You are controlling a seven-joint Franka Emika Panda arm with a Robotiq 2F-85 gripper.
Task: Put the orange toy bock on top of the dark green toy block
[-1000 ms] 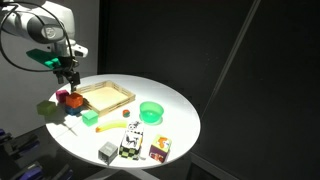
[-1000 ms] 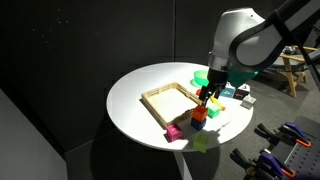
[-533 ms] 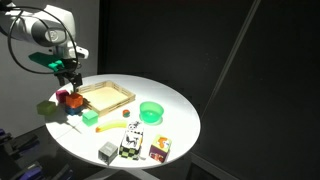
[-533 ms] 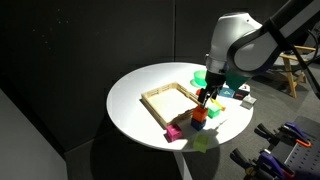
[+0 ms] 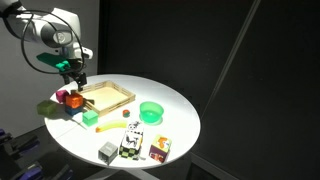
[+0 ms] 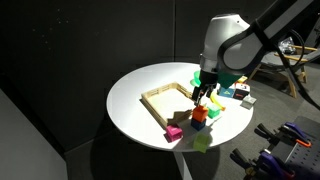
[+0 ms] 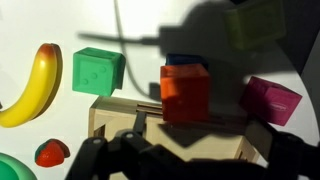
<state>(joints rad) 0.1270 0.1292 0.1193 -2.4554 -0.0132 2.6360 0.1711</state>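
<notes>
Orange toy block | glossy cube | atop dark green toy block

**Arm high, gripper open and empty**

Arm reaches in from the frame edge in both exterior views, white links, elbow bent and high. Wrist is turned straight down. Gripper hangs vertical, tips down, in the air and touching nothing. In the wrist view it enters from the bottom edge. Its dark fingers are spread wide with nothing between them. Fingertips are in frame there, low in the view and over the tray.
</notes>
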